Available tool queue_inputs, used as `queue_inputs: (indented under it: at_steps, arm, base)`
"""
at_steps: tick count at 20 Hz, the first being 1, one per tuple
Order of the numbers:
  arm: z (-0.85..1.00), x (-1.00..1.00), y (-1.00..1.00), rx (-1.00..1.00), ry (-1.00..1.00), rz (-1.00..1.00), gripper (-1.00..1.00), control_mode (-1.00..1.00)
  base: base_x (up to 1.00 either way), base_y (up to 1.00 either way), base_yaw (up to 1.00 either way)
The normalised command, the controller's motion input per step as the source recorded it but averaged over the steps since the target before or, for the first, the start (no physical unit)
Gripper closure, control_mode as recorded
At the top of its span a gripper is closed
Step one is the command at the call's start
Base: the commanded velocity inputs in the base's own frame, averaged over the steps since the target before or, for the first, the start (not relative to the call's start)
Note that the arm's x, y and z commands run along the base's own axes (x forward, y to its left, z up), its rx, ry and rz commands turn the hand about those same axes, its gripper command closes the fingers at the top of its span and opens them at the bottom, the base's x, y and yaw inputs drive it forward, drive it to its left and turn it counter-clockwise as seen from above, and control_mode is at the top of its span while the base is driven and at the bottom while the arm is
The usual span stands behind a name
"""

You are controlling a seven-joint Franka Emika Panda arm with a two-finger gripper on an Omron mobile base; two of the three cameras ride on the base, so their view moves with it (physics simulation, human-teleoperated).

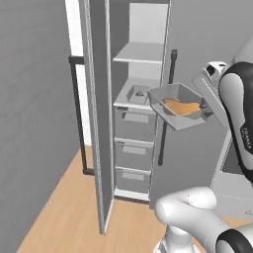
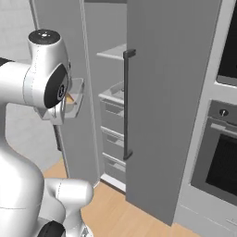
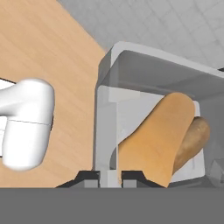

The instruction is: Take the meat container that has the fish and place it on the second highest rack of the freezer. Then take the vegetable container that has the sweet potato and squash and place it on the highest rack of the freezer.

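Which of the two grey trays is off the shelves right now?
The vegetable container with orange food, held in the pincer outside the freezer; the meat container sits on the lower shelf.

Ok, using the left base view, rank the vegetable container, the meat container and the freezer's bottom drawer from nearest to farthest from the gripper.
1. vegetable container: held in the gripper, outside the open freezer.
2. meat container: left of it, on the lower shelf.
3. bottom drawer: lowest, near the floor.
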Motion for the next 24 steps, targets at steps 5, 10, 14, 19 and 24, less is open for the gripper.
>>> queue_inputs:
  at_steps: [5, 10, 14, 19, 24]
  arm:
    - [0.00, 0.00, 0.00, 0.00, 0.00, 0.00, 1.00, 1.00]
    - [0.00, 0.00, 0.00, 0.00, 0.00, 0.00, 1.00, 1.00]
    - [0.00, 0.00, 0.00, 0.00, 0.00, 0.00, 1.00, 1.00]
    - [0.00, 0.00, 0.00, 0.00, 0.00, 0.00, 1.00, 1.00]
    - [0.00, 0.00, 0.00, 0.00, 0.00, 0.00, 1.00, 1.00]
  base:
    - [0.22, 0.66, -0.34]
    - [0.23, 0.33, -0.25]
    - [0.02, -0.13, -0.01]
    - [0.31, 0.04, -0.01]
    - [0.40, 0.05, -0.03]
